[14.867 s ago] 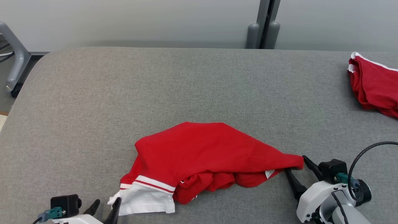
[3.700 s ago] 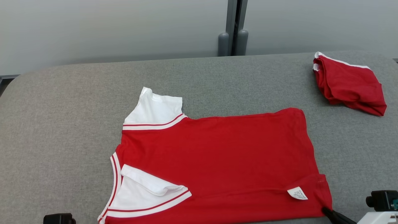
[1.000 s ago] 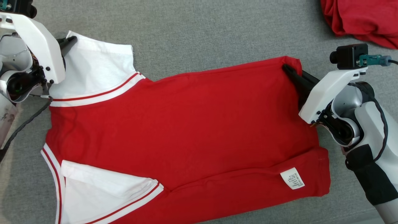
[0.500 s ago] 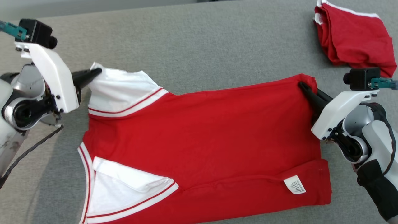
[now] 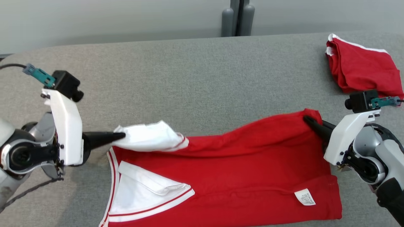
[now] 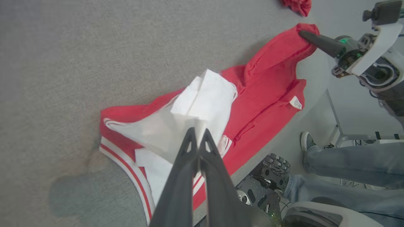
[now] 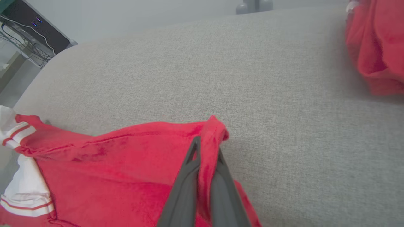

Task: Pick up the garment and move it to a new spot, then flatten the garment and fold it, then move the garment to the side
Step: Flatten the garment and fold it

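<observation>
Near the tabletop [image 5: 189, 78] front edge, my left gripper [image 5: 123, 135] clenches the garment [image 5: 246, 176] by its sleeve [image 5: 148, 137], my right gripper [image 5: 306, 119] by a hem corner, seemingly raised.

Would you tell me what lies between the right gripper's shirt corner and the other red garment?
Just bare grey table, as the right wrist view shows, from shirt corner to red garment.
</observation>
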Robot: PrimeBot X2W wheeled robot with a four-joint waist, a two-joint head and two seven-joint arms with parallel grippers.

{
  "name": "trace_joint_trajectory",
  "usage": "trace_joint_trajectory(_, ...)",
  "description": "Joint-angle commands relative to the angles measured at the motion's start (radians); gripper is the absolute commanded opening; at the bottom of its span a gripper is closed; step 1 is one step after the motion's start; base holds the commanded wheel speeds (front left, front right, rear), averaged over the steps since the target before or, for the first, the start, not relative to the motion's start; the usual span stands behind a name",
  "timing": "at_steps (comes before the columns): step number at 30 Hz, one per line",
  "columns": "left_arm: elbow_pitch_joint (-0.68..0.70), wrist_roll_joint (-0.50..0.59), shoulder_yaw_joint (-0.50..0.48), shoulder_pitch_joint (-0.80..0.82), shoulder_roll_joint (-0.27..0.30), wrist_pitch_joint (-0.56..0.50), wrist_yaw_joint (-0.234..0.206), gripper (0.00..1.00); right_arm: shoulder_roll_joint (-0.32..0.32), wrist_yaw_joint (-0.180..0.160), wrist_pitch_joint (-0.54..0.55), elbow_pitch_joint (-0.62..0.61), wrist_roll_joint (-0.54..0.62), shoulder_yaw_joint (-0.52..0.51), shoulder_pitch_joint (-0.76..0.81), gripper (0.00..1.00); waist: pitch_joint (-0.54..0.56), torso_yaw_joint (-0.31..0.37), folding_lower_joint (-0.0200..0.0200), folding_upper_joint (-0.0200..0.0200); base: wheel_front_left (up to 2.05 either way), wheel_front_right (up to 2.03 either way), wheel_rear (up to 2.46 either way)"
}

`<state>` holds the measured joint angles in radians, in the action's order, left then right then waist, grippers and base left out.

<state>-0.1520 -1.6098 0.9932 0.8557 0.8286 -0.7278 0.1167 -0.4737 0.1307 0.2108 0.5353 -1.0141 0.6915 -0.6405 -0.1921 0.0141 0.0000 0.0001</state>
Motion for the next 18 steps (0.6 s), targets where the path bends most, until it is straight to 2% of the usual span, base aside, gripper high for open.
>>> trace_joint_trajectory(1, 0.009, -0.005, 0.002, -0.014, 0.007, -0.009, -0.008, 0.0, -0.014, 0.0, 0.009, -0.007, -0.013, 0.006, 0.003, 0.0, 0.013, -0.009, 0.0, -0.0001, 0.0, 0.0, 0.0)
trace_joint_trajectory(9, 0.11, -0.058, 0.038, -0.067, 0.056, -0.094, -0.062, 0.0, -0.13, 0.0, 0.153, -0.086, -0.136, 0.148, -0.027, 0.0, 0.034, -0.005, 0.0, -0.0001, 0.0, 0.0, 0.0)
trace_joint_trajectory(18, 0.146, -0.088, 0.073, -0.098, 0.071, -0.155, -0.093, 0.0, -0.181, 0.0, 0.196, -0.102, -0.184, 0.275, -0.08, 0.0, 0.025, 0.002, 0.0, -0.0001, 0.0, 0.0, 0.0)
